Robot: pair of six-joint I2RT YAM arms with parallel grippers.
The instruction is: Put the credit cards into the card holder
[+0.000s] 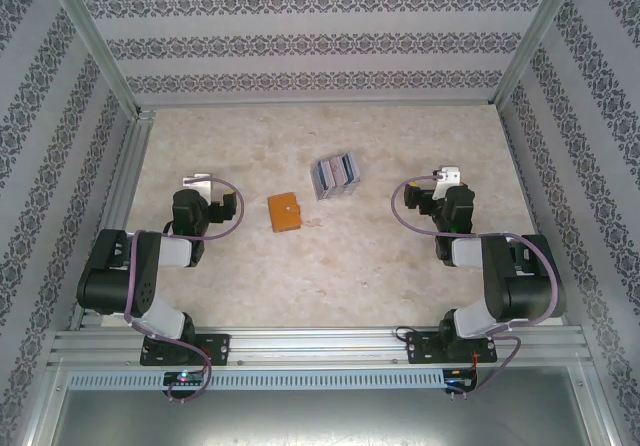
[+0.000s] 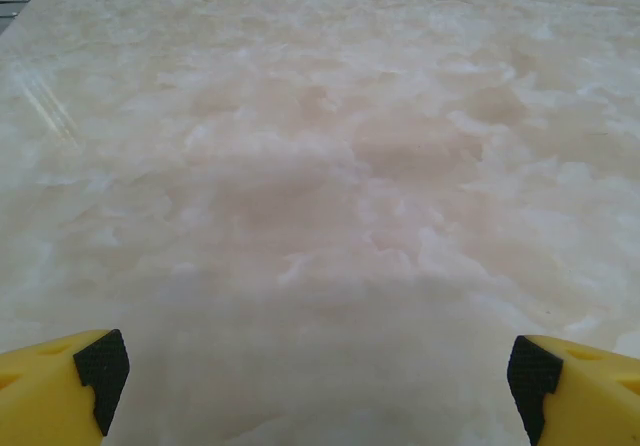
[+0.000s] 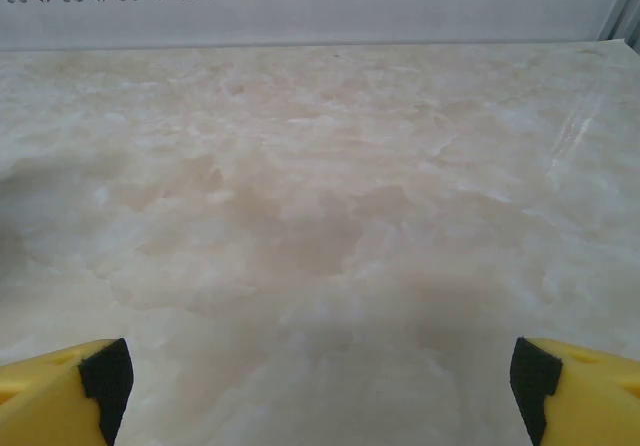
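I see the card holder [image 1: 285, 212] lying near the table's middle, apparently folded shut. The credit cards [image 1: 335, 176] sit in a small fanned stack just beyond it to the right (apart from it, as far as I can tell). The left gripper [image 2: 315, 374] rests well left of the holder and the right gripper [image 3: 318, 374] well right of the cards. Both are spread wide over bare marbled table [image 1: 400, 266], holding nothing.
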